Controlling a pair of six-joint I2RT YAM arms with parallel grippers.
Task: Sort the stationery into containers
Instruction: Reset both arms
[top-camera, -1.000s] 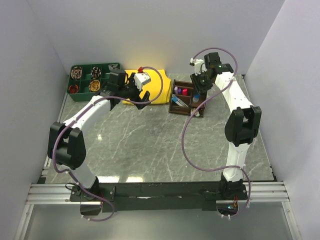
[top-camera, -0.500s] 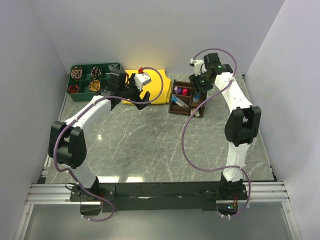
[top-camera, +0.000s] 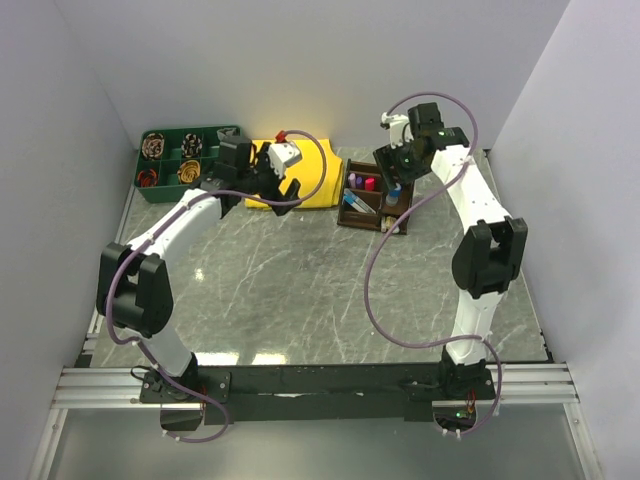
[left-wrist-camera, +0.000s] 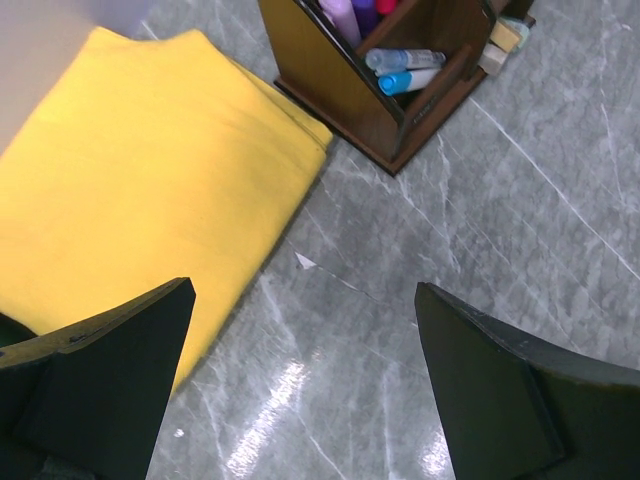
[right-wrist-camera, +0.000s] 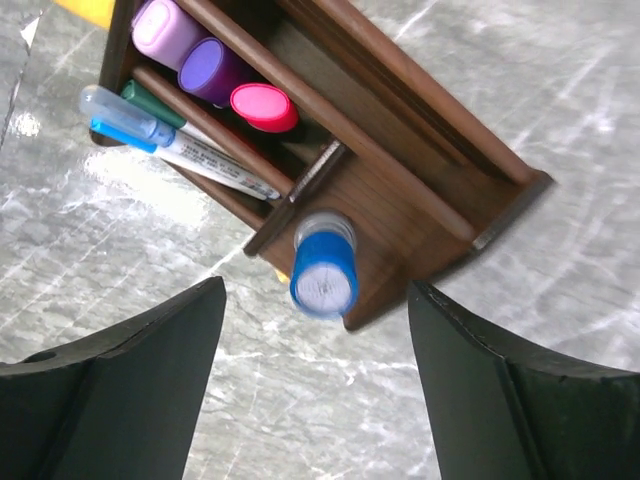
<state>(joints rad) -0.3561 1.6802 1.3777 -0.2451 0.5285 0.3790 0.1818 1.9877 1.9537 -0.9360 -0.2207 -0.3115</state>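
Marker, blue-capped, upright in organiser; clear only from right wrist.

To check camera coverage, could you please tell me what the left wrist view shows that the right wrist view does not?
Only the left wrist view shows the left gripper, open, and most of the yellow cloth. Only the right wrist view shows the right gripper, open, and an upright blue-capped marker. Both show the wooden organiser and two markers lying in it.
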